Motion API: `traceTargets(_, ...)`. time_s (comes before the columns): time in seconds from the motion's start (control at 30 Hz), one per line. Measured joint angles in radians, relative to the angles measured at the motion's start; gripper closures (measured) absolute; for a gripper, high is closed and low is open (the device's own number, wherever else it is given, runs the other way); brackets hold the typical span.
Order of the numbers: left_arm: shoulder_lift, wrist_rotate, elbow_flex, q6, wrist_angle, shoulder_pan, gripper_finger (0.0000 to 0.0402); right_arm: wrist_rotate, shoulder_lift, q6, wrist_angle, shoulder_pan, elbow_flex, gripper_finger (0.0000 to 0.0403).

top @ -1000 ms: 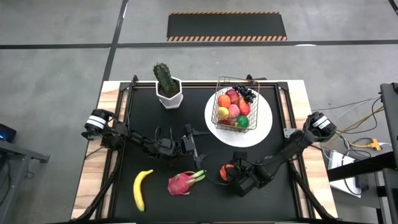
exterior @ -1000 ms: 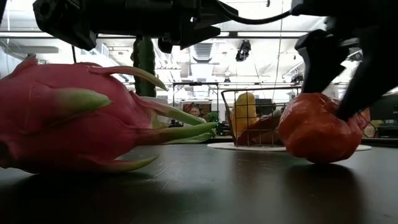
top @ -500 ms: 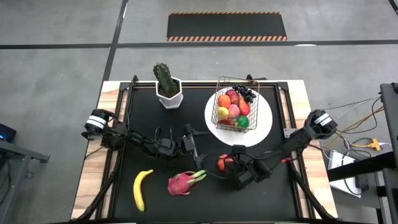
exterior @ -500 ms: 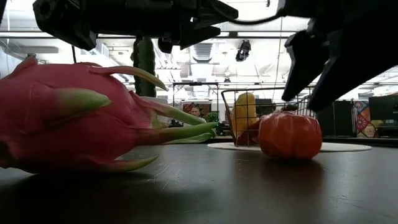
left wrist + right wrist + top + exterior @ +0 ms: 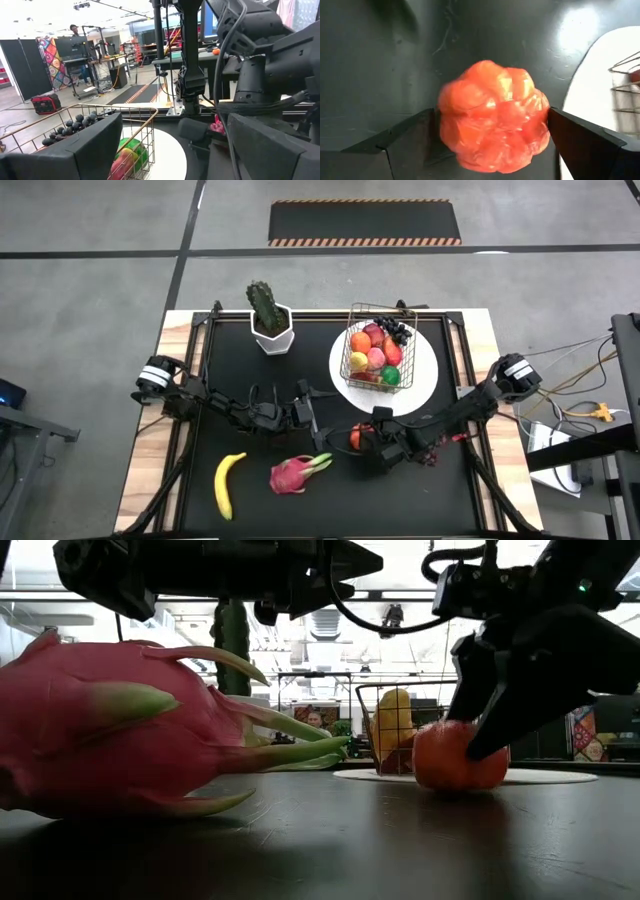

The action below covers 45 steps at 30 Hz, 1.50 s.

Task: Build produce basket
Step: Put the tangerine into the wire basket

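Note:
An orange-red lumpy fruit [image 5: 355, 436] [image 5: 492, 117] rests on the black mat just near of the white plate [image 5: 420, 385]. My right gripper [image 5: 364, 443] [image 5: 465, 735] slants down over it, open, one finger on either side. The wire basket [image 5: 375, 350] stands on the plate, holding several fruits and purple grapes. A pink dragon fruit [image 5: 292, 474] [image 5: 120, 725] and a yellow banana [image 5: 226, 483] lie on the mat near the front edge. My left gripper [image 5: 318, 408] [image 5: 175, 125] hangs open and level above the mat's middle, with nothing between its fingers. My right gripper comes at the orange-red fruit slanting down from the table's right, with a finger [image 5: 405, 135] on each of its two sides [image 5: 540, 117]. The fruit sits on the mat. I cannot tell whether either finger touches it.
A green cactus in a white pot [image 5: 268, 315] stands at the far left of the mat. Black frame rails run along the mat's edges. Bare mat lies between the pot and the left arm.
The orange-red fruit has rolled along the mat toward the far edge and the plate. My right gripper has followed it toward the far edge and come down lower, so its fingers now stand on either side of the fruit.

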Motion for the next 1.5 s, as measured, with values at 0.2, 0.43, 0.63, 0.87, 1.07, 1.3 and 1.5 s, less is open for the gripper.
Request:
traceTargets(0.2, 0.0, 0.0, 0.0, 0.0, 0.0, 0.0, 0.0057, -0.047, -0.002, -0.018, 0.065, -0.01, -0.023, 0.0059)
traceTargets(0.43, 0.0, 0.0, 0.0, 0.003, 0.0, 0.0, 0.0057, -0.048, -0.002, -0.035, 0.065, -0.01, -0.023, 0.0095)
traceTargets(0.63, -0.047, 0.0, 0.0, 0.097, -0.006, -0.009, 0.0057, -0.058, -0.015, -0.07, 0.048, -0.01, -0.014, 0.0098)
traceTargets(0.87, -0.26, 0.0, -0.016, 0.291, -0.163, -0.028, 0.0057, -0.047, -0.139, -0.071, -0.076, -0.01, 0.032, 0.0098)
traceTargets(1.07, -0.425, -0.001, -0.04, 0.308, -0.373, -0.026, 0.0057, 0.075, -0.288, -0.083, -0.205, -0.038, 0.106, 0.0099)
traceTargets(1.3, -0.54, -0.001, -0.119, 0.31, -0.37, -0.027, 0.0057, 0.14, -0.373, -0.218, -0.278, -0.26, 0.231, 0.0099)
traceTargets(1.5, -0.575, 0.0, -0.162, 0.307, -0.364, -0.027, 0.0057, 0.022, -0.354, -0.33, -0.275, -0.619, 0.271, 0.0099)
